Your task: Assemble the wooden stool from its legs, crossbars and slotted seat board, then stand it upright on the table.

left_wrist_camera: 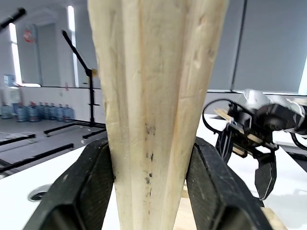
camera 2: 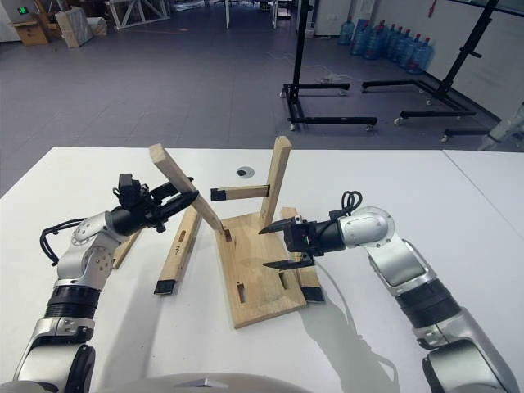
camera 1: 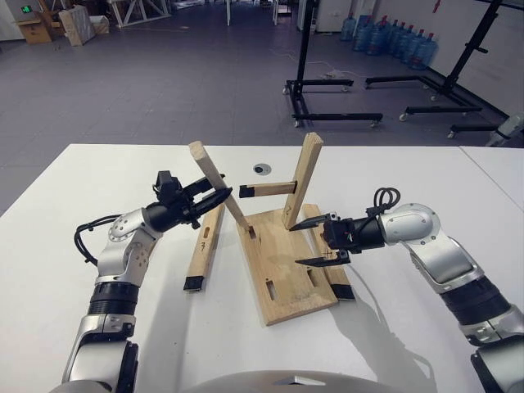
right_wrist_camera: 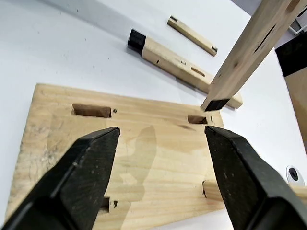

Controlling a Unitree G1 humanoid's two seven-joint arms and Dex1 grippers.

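The slotted seat board (camera 1: 282, 274) lies flat mid-table. One leg (camera 1: 304, 176) stands upright in it, and a black-tipped crossbar (camera 1: 268, 190) sticks out from that leg toward my left. My left gripper (camera 1: 219, 196) is shut on a second, tilted leg (camera 1: 214, 178) whose lower end (right_wrist_camera: 216, 103) sits right at a slot (right_wrist_camera: 196, 119) of the board. In the left wrist view the fingers (left_wrist_camera: 91, 191) clamp this leg (left_wrist_camera: 153, 96). My right gripper (camera 1: 299, 243) is open and holds nothing, just above the board's (right_wrist_camera: 144, 158) right part.
A loose leg (camera 1: 205, 246) lies left of the board and another (camera 1: 334, 274) along its right edge. A short crossbar (right_wrist_camera: 192, 34) lies farther left by my left arm. A round hole (camera 1: 262, 169) is in the tabletop behind. Black stands (camera 1: 336, 98) rise beyond the far edge.
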